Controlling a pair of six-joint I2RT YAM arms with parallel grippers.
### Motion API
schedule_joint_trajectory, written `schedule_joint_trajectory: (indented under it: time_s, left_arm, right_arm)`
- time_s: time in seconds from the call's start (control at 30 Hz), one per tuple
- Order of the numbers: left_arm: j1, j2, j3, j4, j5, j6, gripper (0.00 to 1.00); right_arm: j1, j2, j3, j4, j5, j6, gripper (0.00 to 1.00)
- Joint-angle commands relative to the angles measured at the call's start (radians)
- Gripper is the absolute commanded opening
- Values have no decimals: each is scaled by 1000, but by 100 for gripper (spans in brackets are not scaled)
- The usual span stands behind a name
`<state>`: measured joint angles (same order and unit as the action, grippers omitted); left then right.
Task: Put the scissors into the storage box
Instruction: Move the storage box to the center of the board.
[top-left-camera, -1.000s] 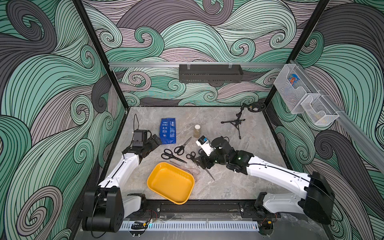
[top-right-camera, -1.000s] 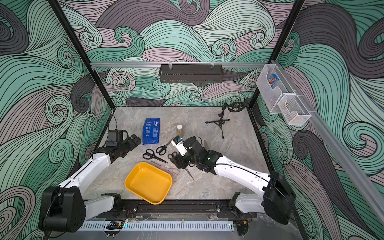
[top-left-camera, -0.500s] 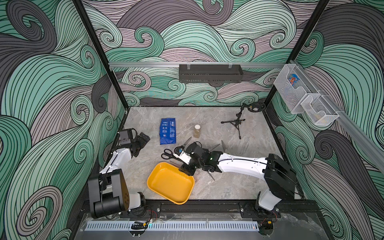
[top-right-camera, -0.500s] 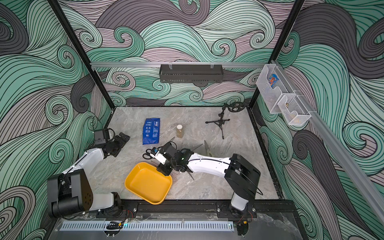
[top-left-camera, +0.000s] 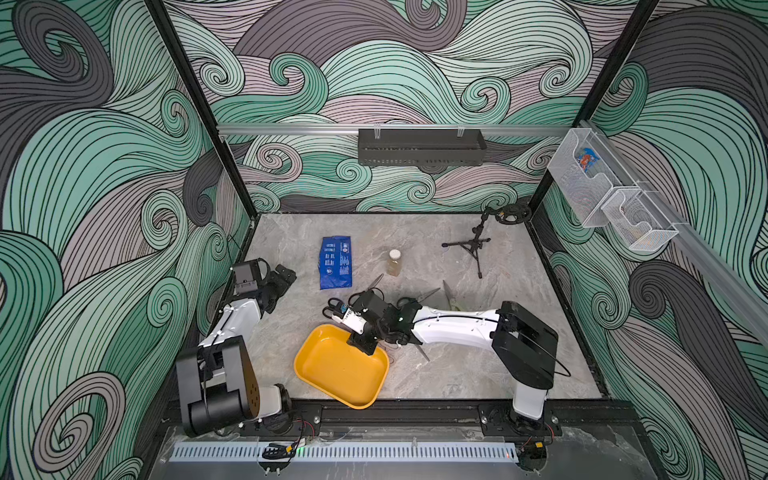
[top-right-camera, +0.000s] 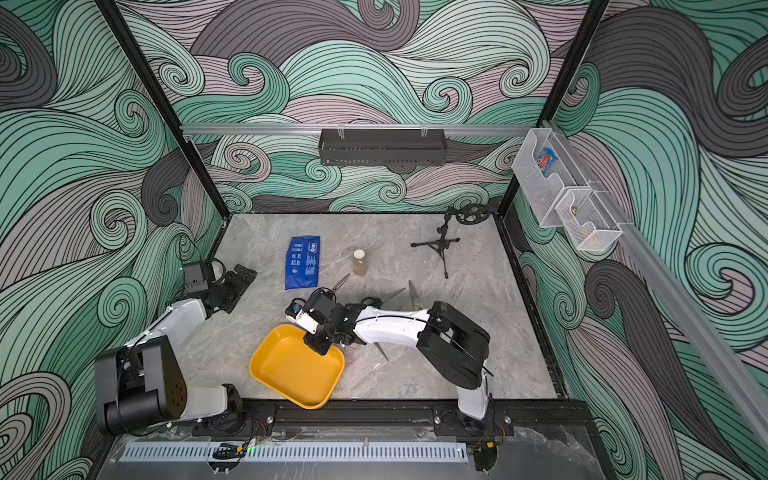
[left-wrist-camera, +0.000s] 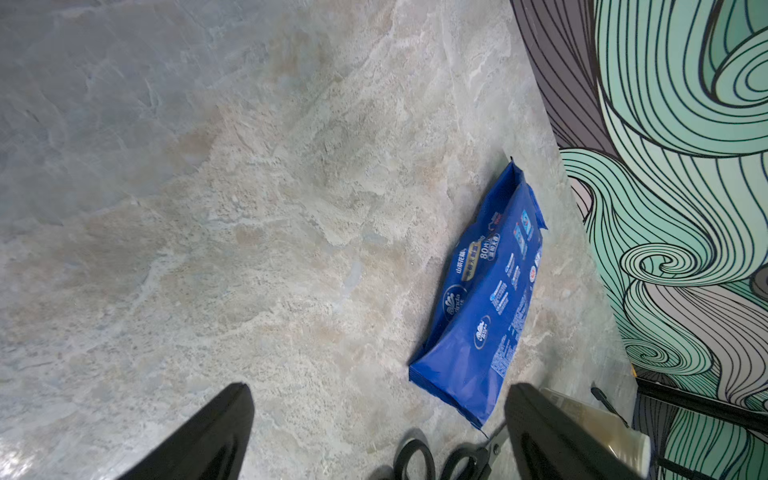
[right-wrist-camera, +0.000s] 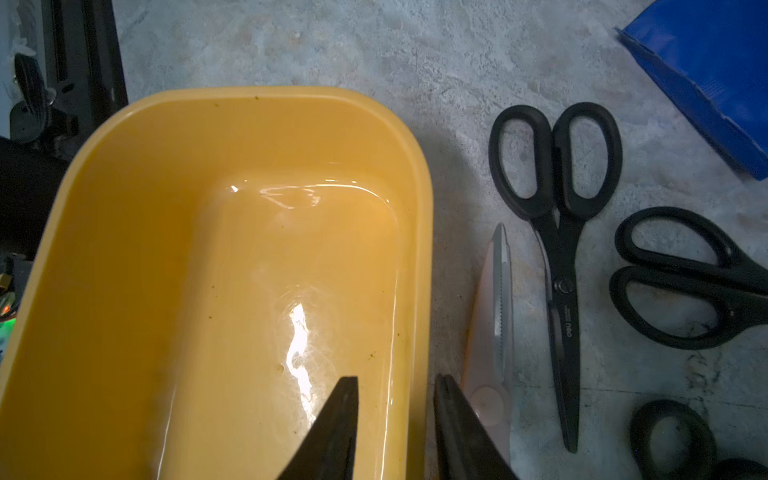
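Observation:
The yellow storage box (top-left-camera: 332, 374) (top-right-camera: 291, 370) lies near the front edge with nothing in it. My right gripper (top-left-camera: 360, 345) (top-right-camera: 318, 345) straddles its rim: in the right wrist view (right-wrist-camera: 395, 382) one finger is inside the box (right-wrist-camera: 208, 249) and one outside, with a narrow gap still showing. Beside the box lie translucent pinkish shears (right-wrist-camera: 490, 332) and two black scissors (right-wrist-camera: 559, 257) (right-wrist-camera: 685, 282). More scissors blades (top-left-camera: 428, 294) show behind the right arm. My left gripper (top-left-camera: 286, 274) (left-wrist-camera: 378, 395) hangs open near the left wall, holding nothing, with black scissors handles (left-wrist-camera: 457, 457) just beyond it.
A blue wipes packet (top-left-camera: 336, 262), a small bottle (top-left-camera: 394, 262) and a black mini tripod (top-left-camera: 469, 245) stand further back. A black perforated bin (top-left-camera: 419, 147) hangs on the back wall. White wire baskets (top-left-camera: 582, 183) hang on the right wall.
My right arm swung left from the scissors cluster to the box's rim, and its jaws narrowed. My left arm drew back toward the left wall.

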<state>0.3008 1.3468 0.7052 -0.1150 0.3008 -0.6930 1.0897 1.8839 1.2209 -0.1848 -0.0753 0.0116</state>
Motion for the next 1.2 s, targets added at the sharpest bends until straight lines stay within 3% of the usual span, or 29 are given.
schedule_joint_trajectory:
  time_s: [0.0, 0.27, 0.53, 0.63, 0.87, 1.17]
  left_arm:
    - [12, -3, -13, 21, 17, -2, 99]
    - [23, -14, -10, 24, 24, -17, 99]
    - [46, -47, 19, 9, 38, -51, 99]
    - [50, -42, 35, -8, 38, -52, 99]
    - [55, -38, 45, -18, 40, -63, 99]
    - [55, -37, 53, -26, 50, -70, 99]
  right_arm:
    - [1, 22, 30, 7, 23, 4, 30]
    - [1, 82, 103, 8, 47, 27, 16]
    - [1, 216, 281, 15, -18, 81, 5]
    - [1, 268, 343, 15, 14, 105, 2]
    - [-6, 346, 454, 6, 258, 264, 1]
    - [-96, 371, 471, -4, 316, 333, 2]
